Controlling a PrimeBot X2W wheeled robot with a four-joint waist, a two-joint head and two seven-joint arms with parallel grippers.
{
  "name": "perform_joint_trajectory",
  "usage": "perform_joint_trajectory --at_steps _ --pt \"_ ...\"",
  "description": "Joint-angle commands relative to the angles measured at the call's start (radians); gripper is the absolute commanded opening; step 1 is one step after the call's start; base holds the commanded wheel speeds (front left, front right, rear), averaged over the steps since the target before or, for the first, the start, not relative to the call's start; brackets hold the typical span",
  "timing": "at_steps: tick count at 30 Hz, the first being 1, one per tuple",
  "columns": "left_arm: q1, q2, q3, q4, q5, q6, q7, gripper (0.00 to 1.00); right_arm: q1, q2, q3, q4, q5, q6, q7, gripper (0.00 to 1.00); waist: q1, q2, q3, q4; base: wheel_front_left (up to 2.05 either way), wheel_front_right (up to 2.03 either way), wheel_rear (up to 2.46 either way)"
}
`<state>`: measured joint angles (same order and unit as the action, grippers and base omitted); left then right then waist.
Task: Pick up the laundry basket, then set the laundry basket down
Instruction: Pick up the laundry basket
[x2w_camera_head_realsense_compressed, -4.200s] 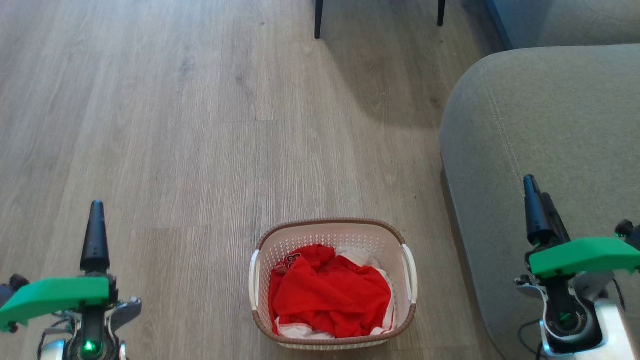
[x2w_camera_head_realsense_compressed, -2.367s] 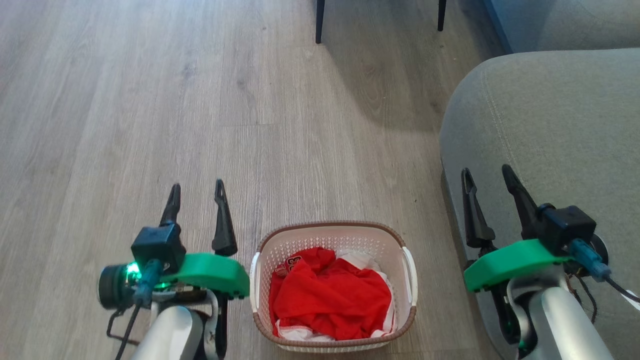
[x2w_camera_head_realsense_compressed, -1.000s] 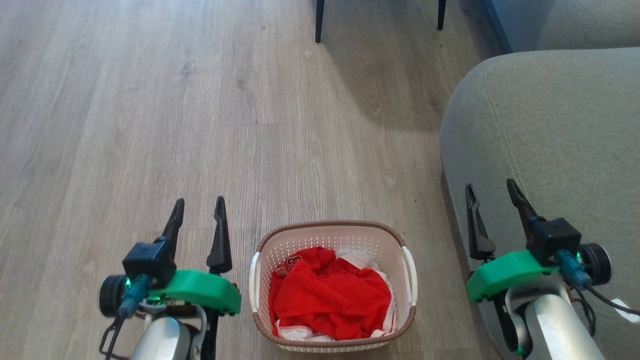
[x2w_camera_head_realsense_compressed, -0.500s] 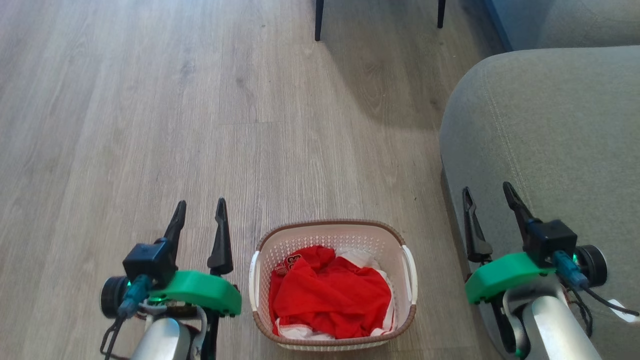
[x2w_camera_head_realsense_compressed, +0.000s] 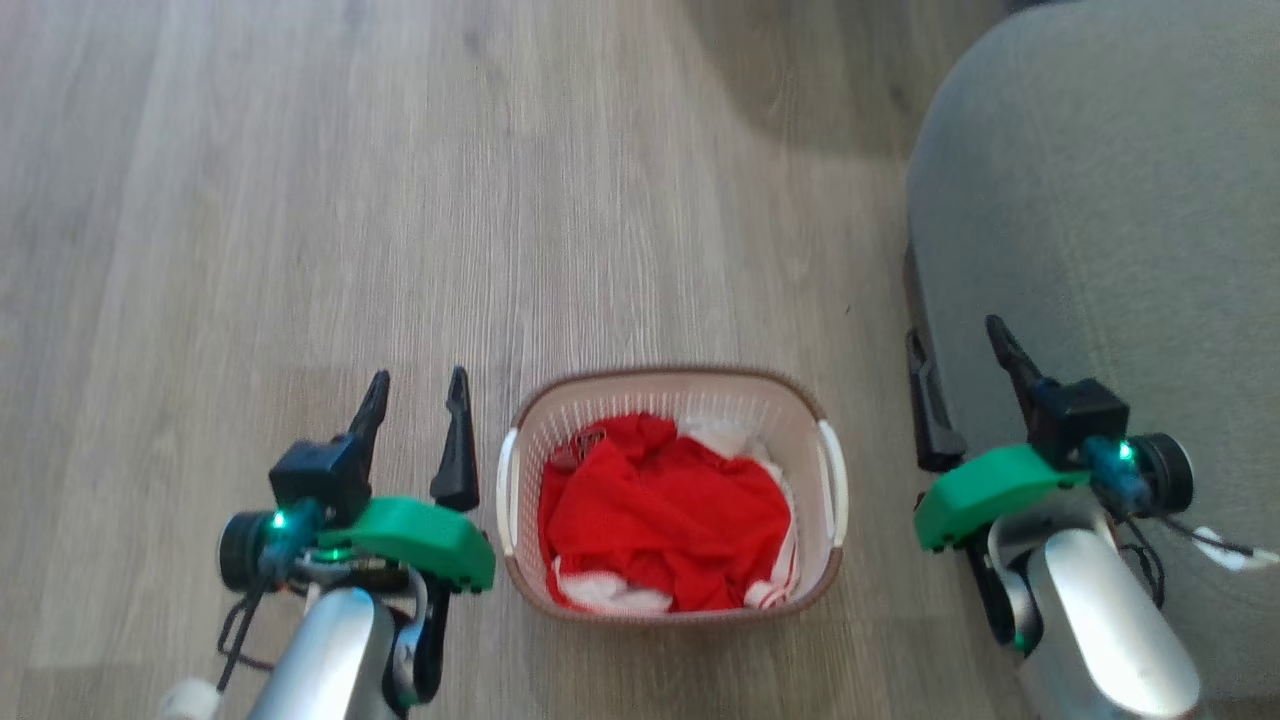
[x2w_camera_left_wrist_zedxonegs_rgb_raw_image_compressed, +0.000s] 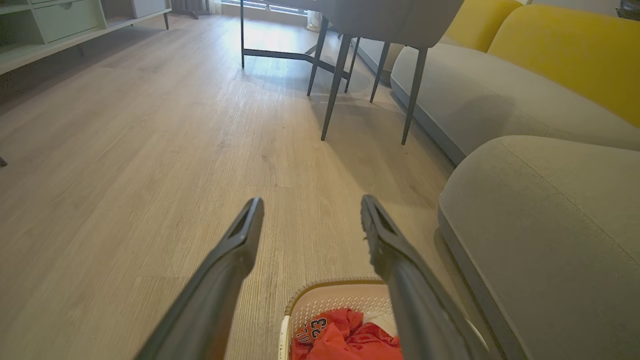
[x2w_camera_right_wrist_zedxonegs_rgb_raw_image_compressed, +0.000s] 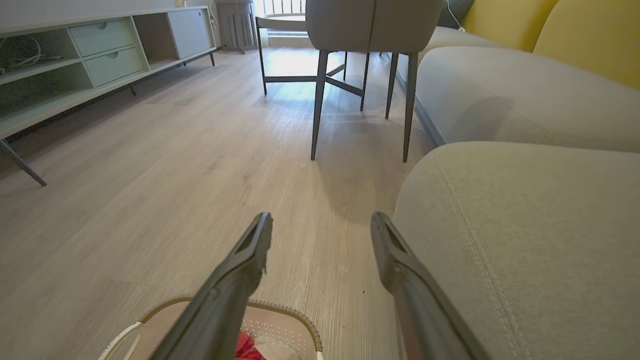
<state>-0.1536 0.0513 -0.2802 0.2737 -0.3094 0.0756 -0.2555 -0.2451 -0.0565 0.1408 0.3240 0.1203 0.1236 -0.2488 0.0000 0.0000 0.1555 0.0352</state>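
Note:
The laundry basket, white perforated plastic with a brown woven rim, stands on the wood floor with red and white clothes inside. My left gripper hovers just left of its left handle, open with nothing between the fingers. On the other side, my right gripper is open too, a little right of the right handle and close to the sofa's edge. The left wrist view shows the left gripper above and to the left of the laundry basket. In the right wrist view the right gripper stands above and to the right of the laundry basket.
A grey sofa runs along the right, close to my right arm. Ahead stands a chair on thin dark legs, with yellow cushions behind the sofa. A low pale green cabinet lines the far left wall.
The head camera has tipped down, so the whole picture has shifted and the basket sits higher in it. Both grippers stay open on either side of the basket, as half a second ago.

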Motion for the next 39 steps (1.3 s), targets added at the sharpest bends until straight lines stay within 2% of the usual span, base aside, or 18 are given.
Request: perform_joint_trajectory --at_steps 1,17,32,39 --pt "-0.058 -0.001 0.028 -0.007 -0.004 0.005 -0.006 1.00 -0.040 0.006 0.014 -0.004 0.021 0.007 -0.013 1.00 0.0000 0.0000 0.071 0.010 0.00 0.00 0.00" --pt "-0.329 -0.001 -0.070 0.329 -0.039 -0.041 -0.006 1.00 -0.315 0.006 0.058 0.356 0.071 0.007 -0.013 1.00 0.0000 0.0000 0.376 0.034 0.00 0.00 0.00" --pt "-0.517 -0.001 -0.187 0.624 -0.131 -0.081 -0.006 1.00 -0.475 0.006 0.096 0.640 0.072 0.007 -0.013 1.00 0.0000 0.0000 0.552 0.030 0.00 0.00 0.00" --pt "-0.609 -0.001 -0.229 0.762 -0.239 -0.130 -0.006 1.00 -0.548 0.006 0.132 0.722 0.194 0.007 -0.006 1.00 0.0000 0.0000 0.619 0.023 0.00 0.00 0.00"
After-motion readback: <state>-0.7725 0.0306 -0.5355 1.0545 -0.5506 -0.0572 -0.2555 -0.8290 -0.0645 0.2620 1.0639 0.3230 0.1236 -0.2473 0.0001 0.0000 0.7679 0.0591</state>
